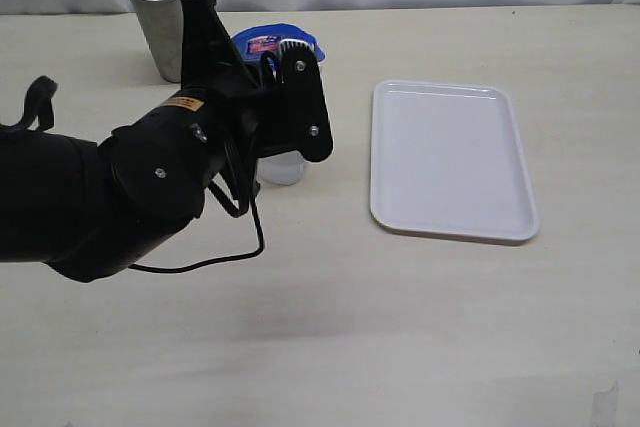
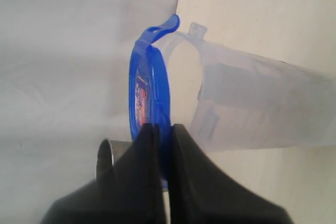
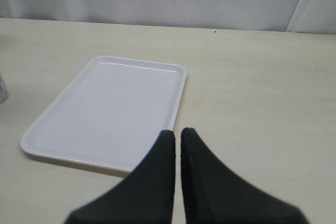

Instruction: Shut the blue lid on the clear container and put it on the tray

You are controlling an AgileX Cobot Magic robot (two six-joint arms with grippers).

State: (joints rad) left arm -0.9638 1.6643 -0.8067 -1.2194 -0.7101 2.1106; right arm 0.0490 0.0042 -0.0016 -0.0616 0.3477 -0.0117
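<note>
The left claw point(image 2: 161, 129) is pinched shut on the edge of the blue lid point(image 2: 149, 85), which is held tilted at the mouth of the clear container point(image 2: 252, 108). One flap is seen sticking out, and the lid is judged not yet seated. The container appears to stand on the tabletop point(image 1: 400, 327), between the metal cup point(image 1: 160, 17) and the tray point(image 1: 450, 157), apart from both. The right claw point(image 3: 176, 135) is shut on nothing, near the tray. Closing and placing are judged left to do.
</note>
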